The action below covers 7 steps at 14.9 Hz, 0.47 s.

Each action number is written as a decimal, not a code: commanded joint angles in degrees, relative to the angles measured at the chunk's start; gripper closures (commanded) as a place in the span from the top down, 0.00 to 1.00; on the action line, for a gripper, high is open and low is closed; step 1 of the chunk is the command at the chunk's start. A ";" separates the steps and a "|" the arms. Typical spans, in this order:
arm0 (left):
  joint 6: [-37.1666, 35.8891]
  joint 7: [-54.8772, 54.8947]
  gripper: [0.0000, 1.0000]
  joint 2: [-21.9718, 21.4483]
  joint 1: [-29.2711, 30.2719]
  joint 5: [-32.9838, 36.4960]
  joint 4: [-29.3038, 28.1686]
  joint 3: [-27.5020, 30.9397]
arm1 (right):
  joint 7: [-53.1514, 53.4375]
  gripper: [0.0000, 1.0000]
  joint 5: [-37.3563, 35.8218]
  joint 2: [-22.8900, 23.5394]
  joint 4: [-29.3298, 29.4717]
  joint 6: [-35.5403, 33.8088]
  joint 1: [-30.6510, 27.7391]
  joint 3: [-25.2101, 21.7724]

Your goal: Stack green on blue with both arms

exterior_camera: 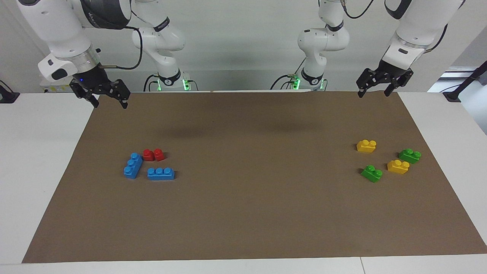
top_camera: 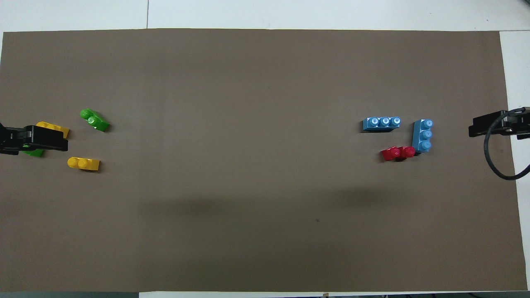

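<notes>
Left gripper [exterior_camera: 373,92] raised over the mat's end, jaws spread, empty; right gripper [exterior_camera: 108,102] likewise; green bricks [exterior_camera: 371,173] among yellow bricks [exterior_camera: 366,145]; blue bricks [exterior_camera: 161,173] touching the red brick [exterior_camera: 153,154], toward the right arm's end.

On the mat [exterior_camera: 243,213] lie two clusters of toy bricks, well apart, one toward each arm's end of the table. At the right arm's end, one three-stud brick [exterior_camera: 132,165] touches the two-stud brick [exterior_camera: 154,155], with the second three-stud brick [exterior_camera: 161,173] beside it, farther from the robots. At the left arm's end, four two-stud bricks [exterior_camera: 371,173] sit near one another, none stacked.
</notes>
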 commanded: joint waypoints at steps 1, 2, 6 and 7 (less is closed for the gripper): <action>-2.30 0.09 1.00 -0.91 -0.55 -0.79 0.25 0.49 | 0.91 1.00 -0.64 -0.98 -1.23 1.34 -0.39 0.61; -2.39 0.09 1.00 -1.00 -0.55 -0.79 0.16 0.49 | 0.65 1.00 -0.73 -1.06 -1.41 1.08 -0.30 0.61; -1.60 -1.83 1.00 -1.27 -0.20 -0.79 -0.89 0.66 | 1.25 1.00 -1.26 -0.98 -1.76 3.69 -0.38 0.61; -1.42 -2.89 1.00 -1.62 0.06 -0.79 -1.50 0.75 | 4.39 1.00 -1.25 -0.89 -2.02 5.89 -0.56 0.61</action>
